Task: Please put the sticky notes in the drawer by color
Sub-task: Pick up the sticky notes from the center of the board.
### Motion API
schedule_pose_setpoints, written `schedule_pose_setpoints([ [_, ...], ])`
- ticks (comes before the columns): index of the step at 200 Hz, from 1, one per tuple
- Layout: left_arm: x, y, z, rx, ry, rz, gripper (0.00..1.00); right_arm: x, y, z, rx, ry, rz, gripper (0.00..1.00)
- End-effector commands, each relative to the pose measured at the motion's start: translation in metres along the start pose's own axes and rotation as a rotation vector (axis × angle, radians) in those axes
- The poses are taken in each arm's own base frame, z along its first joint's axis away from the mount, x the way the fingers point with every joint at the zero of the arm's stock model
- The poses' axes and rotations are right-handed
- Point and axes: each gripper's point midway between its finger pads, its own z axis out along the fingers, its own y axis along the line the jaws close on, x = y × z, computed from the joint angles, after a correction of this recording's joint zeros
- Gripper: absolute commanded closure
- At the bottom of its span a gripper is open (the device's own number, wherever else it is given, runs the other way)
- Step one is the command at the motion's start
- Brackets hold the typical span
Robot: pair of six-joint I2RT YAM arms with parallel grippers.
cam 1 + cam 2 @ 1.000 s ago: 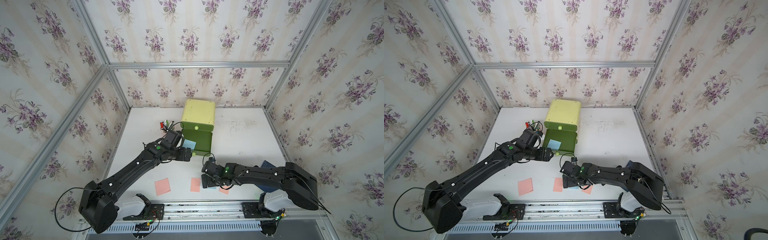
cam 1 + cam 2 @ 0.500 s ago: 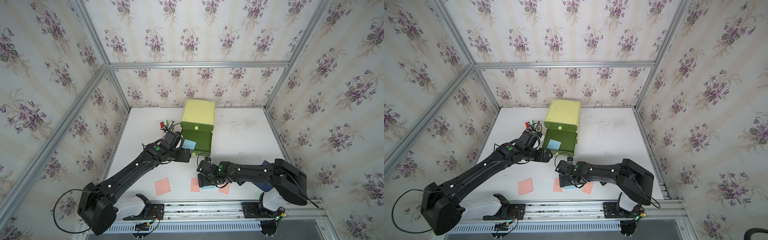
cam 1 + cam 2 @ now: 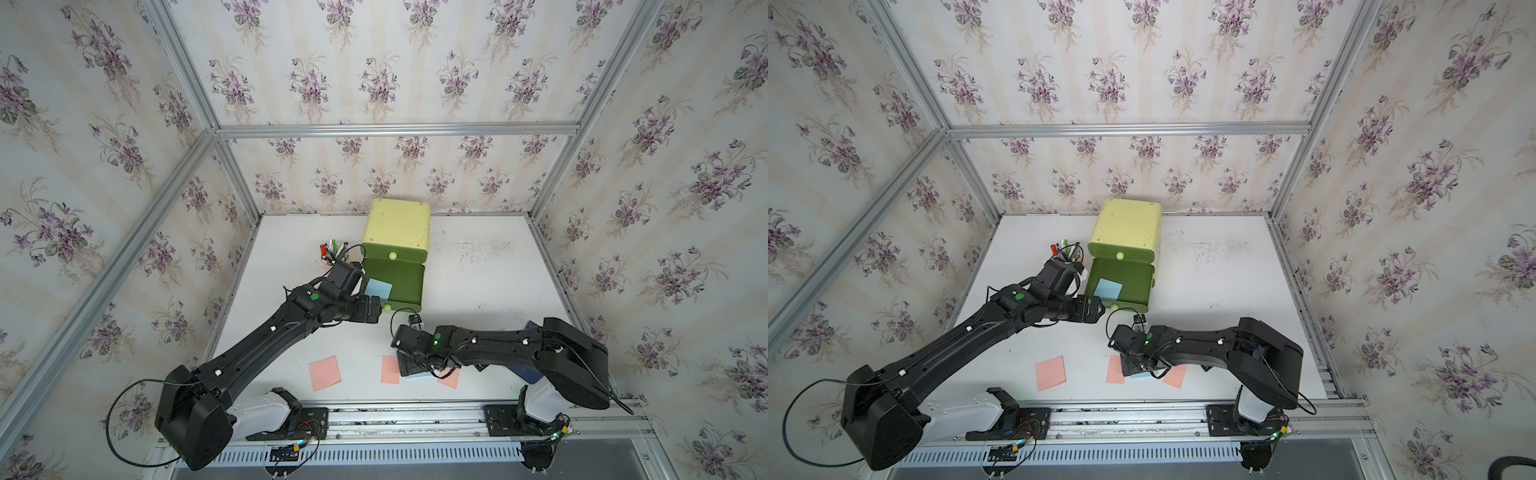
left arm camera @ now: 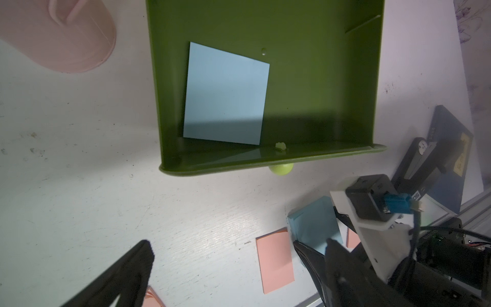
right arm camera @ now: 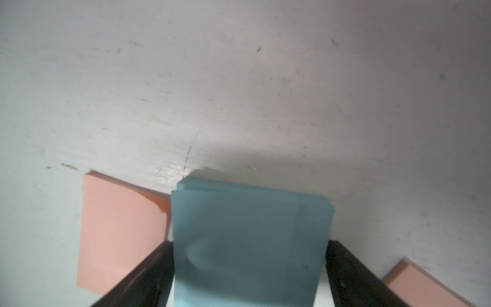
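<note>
The drawer (image 3: 395,226) is a yellow-green chest at the back. Its middle green tray (image 3: 405,276) is pulled out and holds one light blue sticky note (image 3: 378,287) (image 4: 225,93). My left gripper (image 3: 376,309) (image 4: 223,249) hovers open and empty just in front of that tray's knob. Near the front edge my right gripper (image 3: 409,370) reaches down over a blue sticky-note pad (image 3: 417,375) (image 5: 249,226), and its black fingers (image 5: 159,265) press against both sides of it. Three salmon pink notes (image 3: 324,372) (image 3: 390,370) (image 3: 450,378) lie flat around it.
A pink pen cup (image 3: 332,251) (image 4: 58,34) stands left of the chest, close to my left wrist. A dark blue book (image 3: 528,372) (image 4: 449,164) lies under my right arm at the front right. The aluminium rail (image 3: 415,409) runs along the front edge.
My right gripper shifted a little to the left over the blue pad and its jaws narrowed onto the pad's sides. The left arm stayed where it was.
</note>
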Motion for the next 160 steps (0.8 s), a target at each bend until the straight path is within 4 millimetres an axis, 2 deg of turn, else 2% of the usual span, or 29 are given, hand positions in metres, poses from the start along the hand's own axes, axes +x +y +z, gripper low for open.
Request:
schedule_pose_setpoints([
  [1, 0.0, 0.002, -0.003, -0.015, 0.001, 0.01, 0.01, 0.041, -0.019, 0.013, 0.06, 0.166, -0.01, 0.09],
  [16, -0.001, 0.003, -0.003, -0.02, 0.002, 0.009, 0.01, 0.049, -0.024, 0.017, 0.08, 0.194, -0.029, 0.05],
  [32, -0.002, 0.001, -0.004, -0.015, 0.001, 0.013, 0.01, 0.056, -0.027, 0.019, 0.086, 0.218, -0.034, 0.05],
  [72, -0.005, 0.0, -0.005, -0.015, -0.001, 0.014, 0.01, 0.058, -0.028, 0.017, 0.076, 0.217, -0.048, 0.19],
  [104, -0.006, -0.001, -0.006, -0.013, -0.004, 0.011, 0.01, 0.03, -0.011, -0.004, 0.015, 0.121, -0.069, 0.24],
  [136, -0.017, -0.007, -0.01, 0.044, -0.079, -0.003, 0.01, -0.004, 0.006, -0.04, -0.112, 0.022, -0.056, 0.25],
  [160, -0.027, -0.012, -0.016, 0.105, -0.113, -0.035, 0.01, -0.031, 0.017, -0.074, -0.266, -0.045, -0.016, 0.27],
])
